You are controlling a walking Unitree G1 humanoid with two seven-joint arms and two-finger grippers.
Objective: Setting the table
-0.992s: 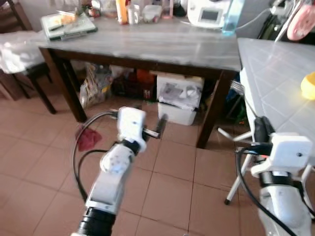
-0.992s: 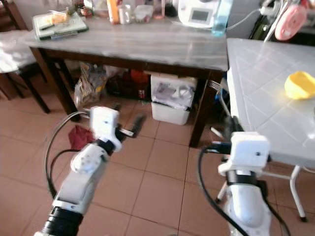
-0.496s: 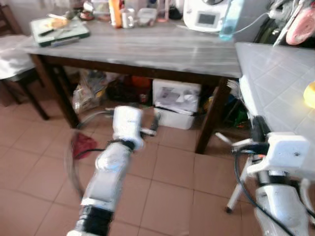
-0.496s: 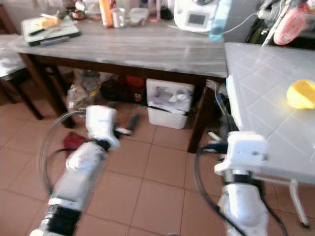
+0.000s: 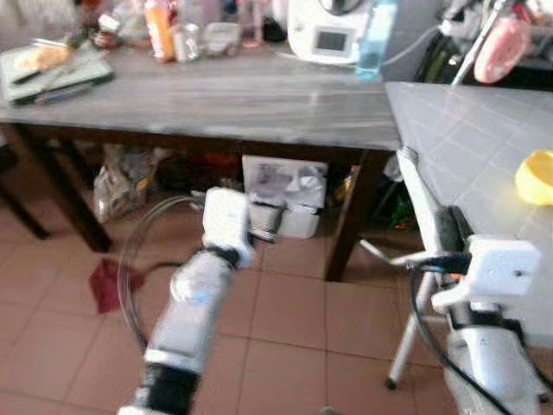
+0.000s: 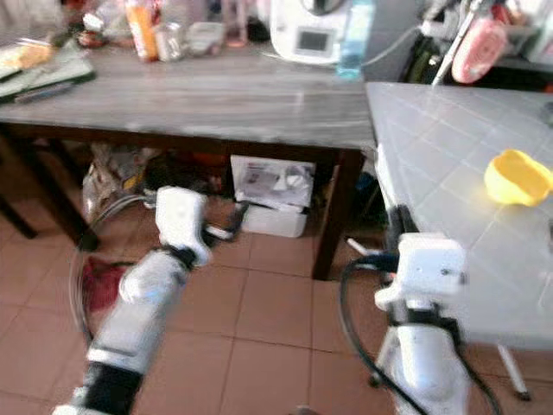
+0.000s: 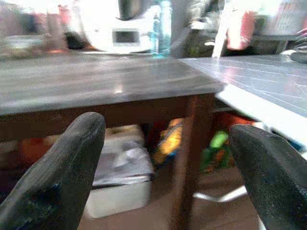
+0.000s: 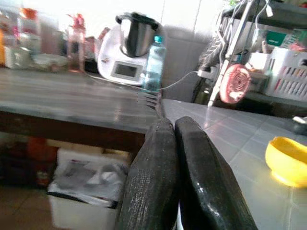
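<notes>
Closer tables; fork (image 8: 152, 101) seemingly clamped.

A dark-legged wooden table (image 5: 216, 95) with a grey top spans 10 to 12 o'clock over terracotta floor tiles (image 5: 285, 320), storage bins (image 5: 285, 192) beneath it. At 2 o'clock, a white tiled-pattern table (image 5: 471, 151) catches bright daylight beside a cluttered rack (image 8: 283, 72).
</notes>
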